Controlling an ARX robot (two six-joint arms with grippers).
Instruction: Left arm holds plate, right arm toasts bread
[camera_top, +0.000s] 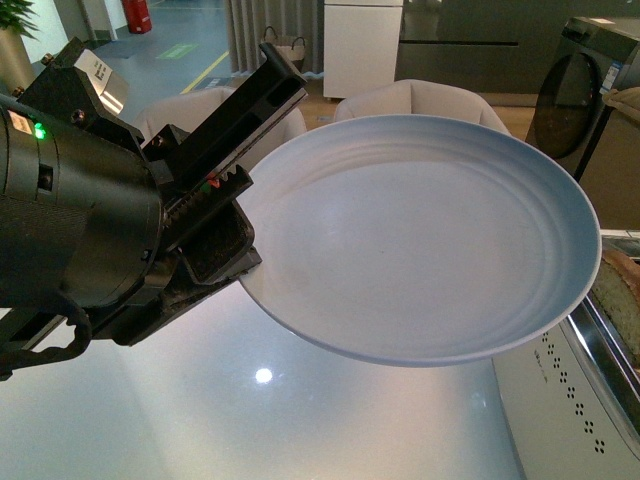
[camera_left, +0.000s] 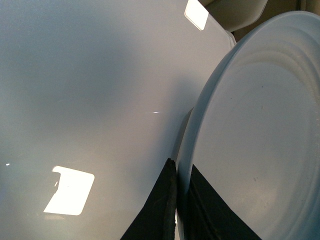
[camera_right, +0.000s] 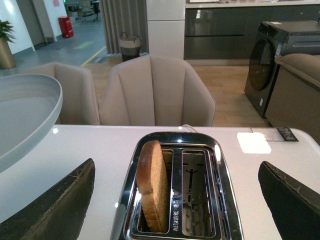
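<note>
Left pincer (camera_left: 181, 172) clamps the empty plate (camera_top: 420, 240) by its rim above the counter (camera_top: 250, 420). Right pincer (camera_right: 176, 165) gapes wide, holding nothing, over the toaster (camera_right: 220, 170). The bread (camera_right: 152, 185) stands in one slot; plating it likely remains.

1. White label (camera_top: 95, 68) on bulky black left arm (camera_top: 70, 220): marks too small, can't be read.
2. Small dark card (camera_right: 287, 134) on glossy white table (camera_right: 80, 142): print blurred, no txt readable.

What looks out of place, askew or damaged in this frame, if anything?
Nothing stands out. The left pincer grips the empty plate by its rim, clear of the table. The bread stands upright in one toaster slot, the other slot empty. No spill or damage shows.
</note>
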